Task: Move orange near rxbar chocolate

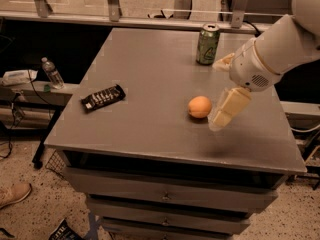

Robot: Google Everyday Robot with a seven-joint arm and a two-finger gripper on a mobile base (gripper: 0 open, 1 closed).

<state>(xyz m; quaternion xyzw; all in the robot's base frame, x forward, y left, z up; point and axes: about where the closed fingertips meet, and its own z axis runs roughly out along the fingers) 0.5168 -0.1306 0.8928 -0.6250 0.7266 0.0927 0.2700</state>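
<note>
The orange (200, 106) sits on the grey table (150, 64), right of its middle. The rxbar chocolate (103, 97), a flat black wrapper with white lettering, lies near the table's left edge, well apart from the orange. My gripper (218, 95) hangs just right of the orange on the white arm coming in from the upper right. It is open and empty: one pale finger (227, 109) is low beside the orange, the other (223, 62) is farther back, next to the can.
A green drink can (208, 44) stands at the table's back right, close to the arm. Drawers sit below the table front. A water bottle (51, 73) stands on a low shelf at the left. A shoe (12, 194) is on the floor.
</note>
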